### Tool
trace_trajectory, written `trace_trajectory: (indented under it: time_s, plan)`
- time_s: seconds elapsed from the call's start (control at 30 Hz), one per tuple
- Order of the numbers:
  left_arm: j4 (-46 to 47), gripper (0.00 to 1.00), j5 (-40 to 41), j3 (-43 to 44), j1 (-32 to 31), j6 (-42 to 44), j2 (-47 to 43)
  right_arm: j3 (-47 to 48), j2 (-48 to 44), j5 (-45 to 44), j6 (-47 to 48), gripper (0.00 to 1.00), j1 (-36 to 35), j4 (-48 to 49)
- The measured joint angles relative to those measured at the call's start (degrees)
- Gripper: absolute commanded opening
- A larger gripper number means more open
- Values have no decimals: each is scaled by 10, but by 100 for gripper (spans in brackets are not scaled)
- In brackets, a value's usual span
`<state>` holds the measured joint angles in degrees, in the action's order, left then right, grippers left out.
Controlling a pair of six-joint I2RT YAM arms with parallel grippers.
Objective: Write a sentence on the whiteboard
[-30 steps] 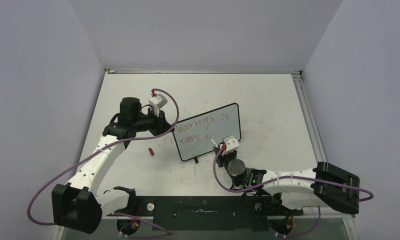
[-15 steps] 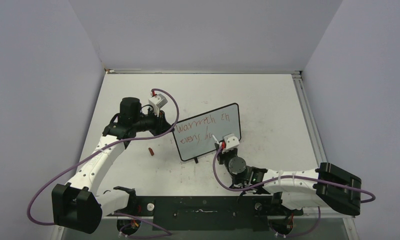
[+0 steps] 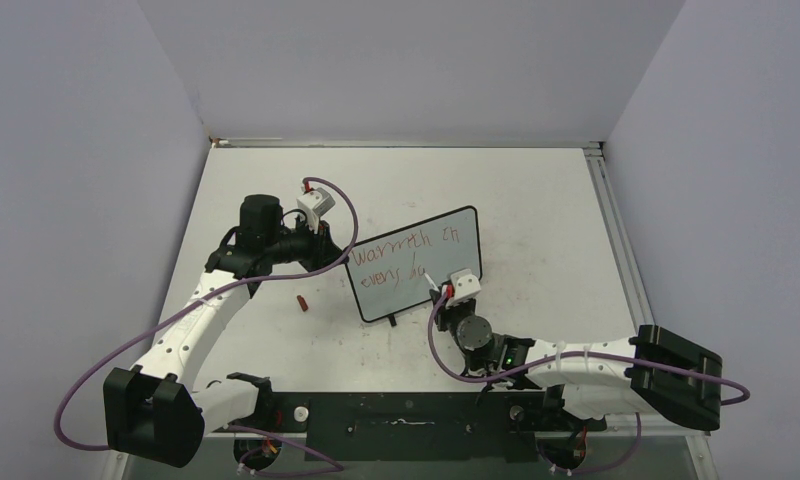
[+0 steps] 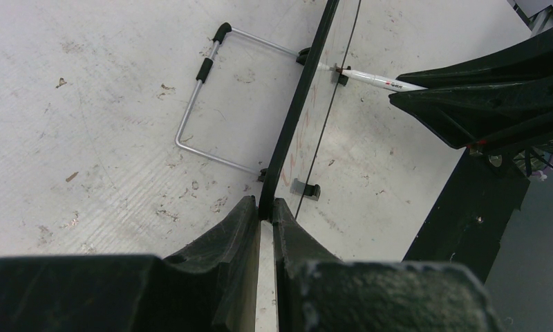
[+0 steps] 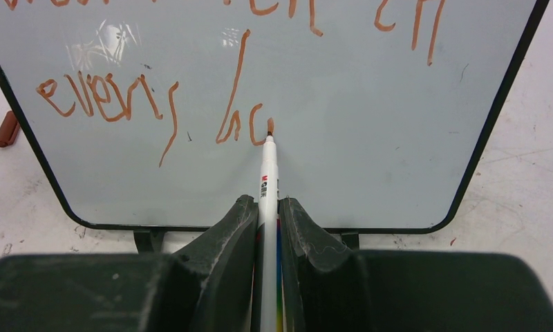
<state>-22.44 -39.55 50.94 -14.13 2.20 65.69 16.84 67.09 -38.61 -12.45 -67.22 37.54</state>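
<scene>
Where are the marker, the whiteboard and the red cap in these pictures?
marker [image 5: 269, 173]: right wrist view, on its white barrel.
whiteboard [image 5: 370, 124]: right wrist view, on a bare part of its writing surface.
red cap [image 5: 6, 129]: right wrist view, on its middle, at the left edge.

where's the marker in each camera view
Top external: the marker is right of centre, over the whiteboard lower right.
Left wrist: upper right, tip at the board.
Right wrist: centre, clamped in the right gripper.
Shared landmark: the whiteboard's black frame.
</scene>
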Motion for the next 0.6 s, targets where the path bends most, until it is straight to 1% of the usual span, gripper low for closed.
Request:
trace_trajectory:
  time_s: [0.37,0.6]
  plan:
    - [0,0,0,0,0,0,0,-5,-1,-14,-12,5,-7,-18]
    - [0,0,0,0,0,0,0,-5,-47,-28,4,5,-6,-26]
